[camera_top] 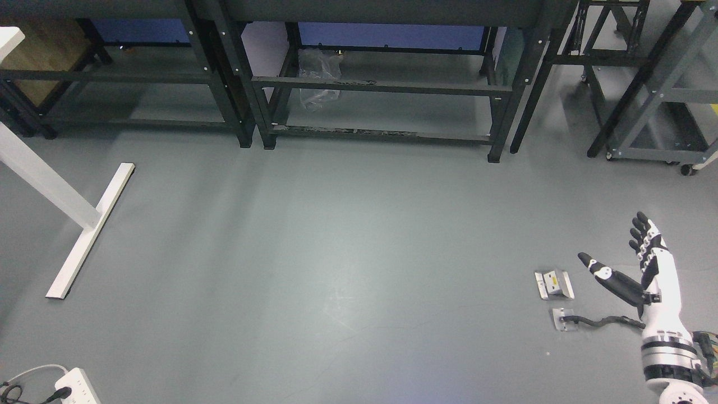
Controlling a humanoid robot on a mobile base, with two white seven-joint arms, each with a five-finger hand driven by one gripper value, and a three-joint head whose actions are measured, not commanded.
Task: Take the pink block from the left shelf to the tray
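Here the right hand (645, 269) is hovering high over the floor (336, 252) at lower right, fingers spread and holding nothing, while no pink block or tray is showing, so the shelves (381, 84) far up-left are likely where it must head.

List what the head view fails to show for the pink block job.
- Pink block and tray: neither appears anywhere in the head view.
- Shelf tops: cut off by the top edge; only the black shelf frames show.
- Left arm: out of frame.
- Right robot hand: open, holding nothing; its arm is cut by the bottom right corner.
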